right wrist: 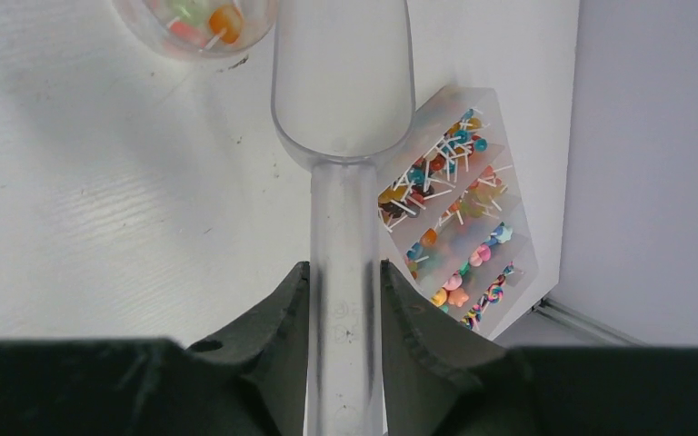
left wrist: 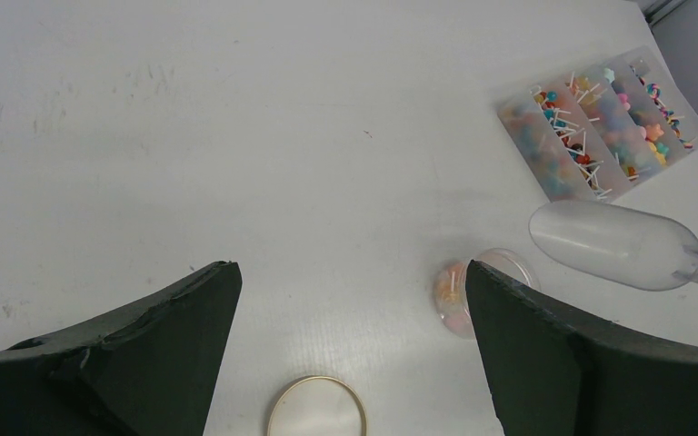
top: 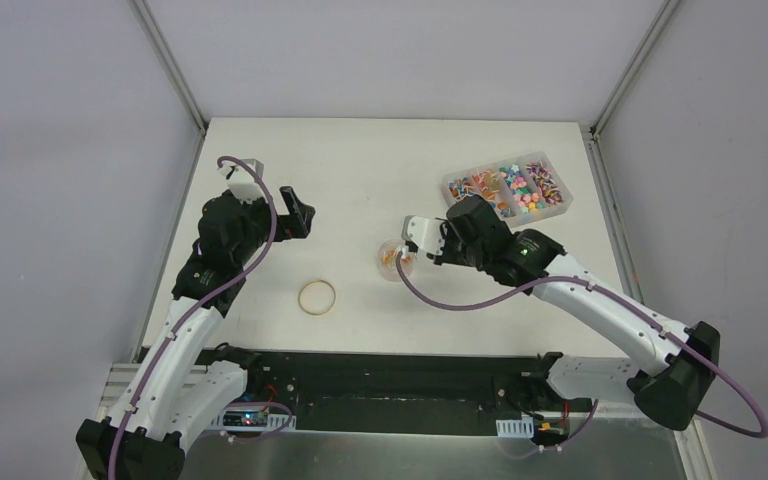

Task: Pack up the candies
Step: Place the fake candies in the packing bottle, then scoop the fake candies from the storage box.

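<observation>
The candies (top: 512, 186) fill a clear divided tray at the back right; they also show in the left wrist view (left wrist: 591, 127) and the right wrist view (right wrist: 450, 213). A small clear cup (top: 394, 263) holds a few candies (right wrist: 209, 16). My right gripper (top: 428, 248) is shut on the handle of a clear plastic scoop (right wrist: 343, 91), whose bowl hovers beside the cup and looks empty. In the right wrist view the gripper (right wrist: 345, 270) clamps the handle from both sides. My left gripper (top: 298, 215) is open and empty above the table; its right finger (left wrist: 582, 363) partly hides the cup (left wrist: 454, 295).
A tan rubber-band ring (top: 317, 297) lies flat on the table between the arms, near the front; it also shows in the left wrist view (left wrist: 316, 409). The scoop (left wrist: 613, 243) reaches in from the right of that view. Grey walls enclose the white table (top: 360, 170).
</observation>
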Controlling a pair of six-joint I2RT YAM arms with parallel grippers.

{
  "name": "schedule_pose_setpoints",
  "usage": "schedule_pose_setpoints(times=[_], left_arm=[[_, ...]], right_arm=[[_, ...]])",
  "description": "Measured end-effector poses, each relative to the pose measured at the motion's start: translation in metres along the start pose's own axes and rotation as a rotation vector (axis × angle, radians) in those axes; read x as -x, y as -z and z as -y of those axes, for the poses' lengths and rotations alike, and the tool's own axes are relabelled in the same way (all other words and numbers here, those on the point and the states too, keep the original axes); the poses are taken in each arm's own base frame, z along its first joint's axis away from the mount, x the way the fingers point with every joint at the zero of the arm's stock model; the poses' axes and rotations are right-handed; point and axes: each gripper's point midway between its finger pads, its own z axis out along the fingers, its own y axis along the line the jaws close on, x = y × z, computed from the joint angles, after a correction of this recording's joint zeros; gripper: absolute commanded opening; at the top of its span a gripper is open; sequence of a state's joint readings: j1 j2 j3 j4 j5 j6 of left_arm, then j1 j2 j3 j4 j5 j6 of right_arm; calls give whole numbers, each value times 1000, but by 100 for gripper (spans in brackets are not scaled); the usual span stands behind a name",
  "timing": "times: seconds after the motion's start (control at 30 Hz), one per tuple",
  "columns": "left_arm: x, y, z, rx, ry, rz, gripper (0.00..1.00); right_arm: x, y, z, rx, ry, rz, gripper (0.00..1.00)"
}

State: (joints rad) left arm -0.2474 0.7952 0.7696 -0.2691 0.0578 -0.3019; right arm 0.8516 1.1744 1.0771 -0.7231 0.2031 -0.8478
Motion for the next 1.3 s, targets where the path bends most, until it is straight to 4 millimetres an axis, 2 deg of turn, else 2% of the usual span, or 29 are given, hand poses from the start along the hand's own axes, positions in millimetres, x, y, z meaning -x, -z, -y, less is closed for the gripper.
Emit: schedule_pose_setpoints(times=[0.23, 0.4, 0.67, 0.8, 0.93, 1.3], left_arm=[[0, 0, 0, 0, 0, 0, 99], [0, 0, 0, 0, 0, 1, 99], [1, 1, 0, -2, -1, 5, 99], [1, 1, 0, -2, -1, 5, 99], [1, 1, 0, -2, -1, 5, 99], [1, 1, 0, -2, -1, 5, 99]], right_arm=[[1, -5, 33, -72, -182, -78, 0], [-26, -11, 59, -106, -352, -172, 0], [-78, -3, 101, -165, -603, -317, 0], [-106, -6, 100, -143, -693, -409, 0], [-125, -10, 95, -107, -752, -486, 0], [-152, -10, 99, -79, -842, -573, 0]])
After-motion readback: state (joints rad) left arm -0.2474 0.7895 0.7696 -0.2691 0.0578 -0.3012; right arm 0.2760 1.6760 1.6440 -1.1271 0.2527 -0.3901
